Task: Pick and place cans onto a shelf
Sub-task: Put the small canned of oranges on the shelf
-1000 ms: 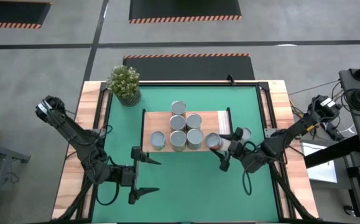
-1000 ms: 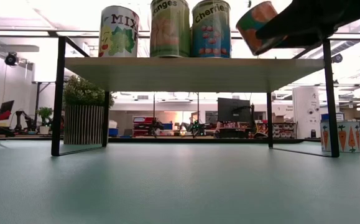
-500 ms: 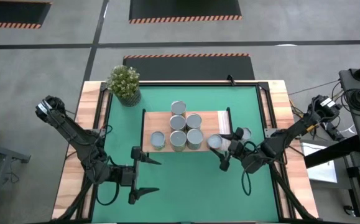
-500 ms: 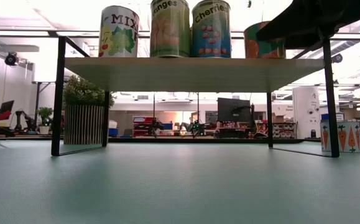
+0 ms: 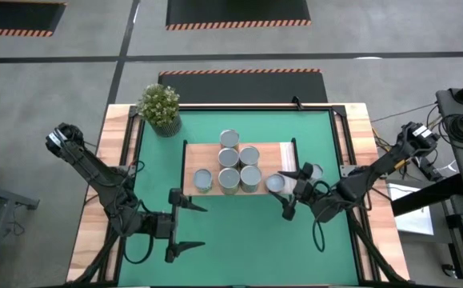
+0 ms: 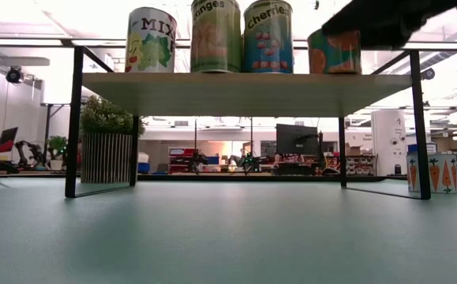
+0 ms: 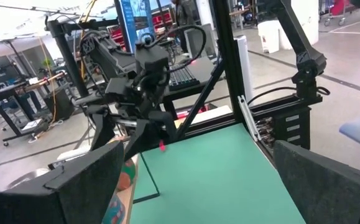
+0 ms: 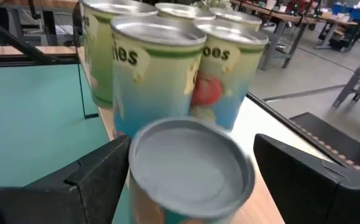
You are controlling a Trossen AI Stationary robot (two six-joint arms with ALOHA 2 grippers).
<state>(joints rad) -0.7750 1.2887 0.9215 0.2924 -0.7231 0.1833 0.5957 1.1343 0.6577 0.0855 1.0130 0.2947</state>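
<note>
Right pincer (image 5: pixel 289 192) open around a can (image 5: pixel 276 183) standing upright on the shelf (image 5: pixel 207 157) beside six other cans (image 5: pixel 239 164), left pincer (image 5: pixel 185 226) wide open and empty over the green counter (image 5: pixel 239 240).

Grey floor (image 5: pixel 71 48), hazard-striped mats (image 5: pixel 237 13); monitor (image 6: pixel 297 139), desks behind.

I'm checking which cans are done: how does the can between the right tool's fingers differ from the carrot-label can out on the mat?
The can by the right tool stands on the shelf, at its end nearest that tool; the carrot can stands on the green mat, beyond that end. The shelf can sits between open tool fingers; nothing is around the carrot can. The shelf can has neighbours; the carrot can stands alone. Both are upright.
</note>
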